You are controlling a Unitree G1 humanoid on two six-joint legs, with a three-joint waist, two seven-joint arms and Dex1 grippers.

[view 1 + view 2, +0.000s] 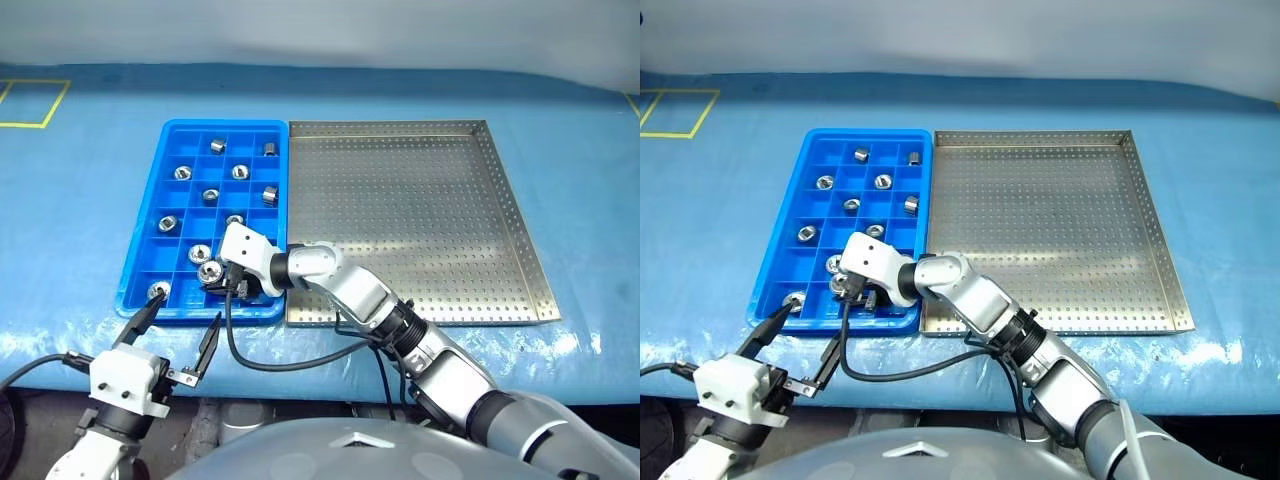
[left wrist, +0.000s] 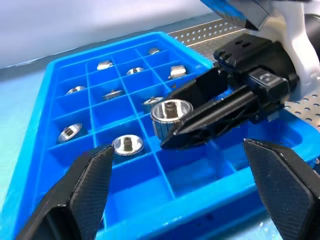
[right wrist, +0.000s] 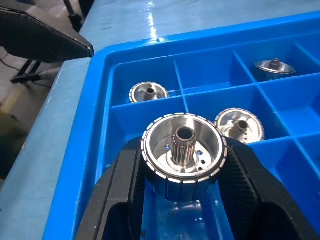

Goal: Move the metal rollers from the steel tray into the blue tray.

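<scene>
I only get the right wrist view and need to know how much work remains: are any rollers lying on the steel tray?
Observer: No. The steel tray has only its bare perforated floor.
Operator: I can see one black fingertip at the edge of my view. Whose is it?
Observer: It belongs to the left hand, which is open and hovering at the near left corner of the blue tray.
</scene>
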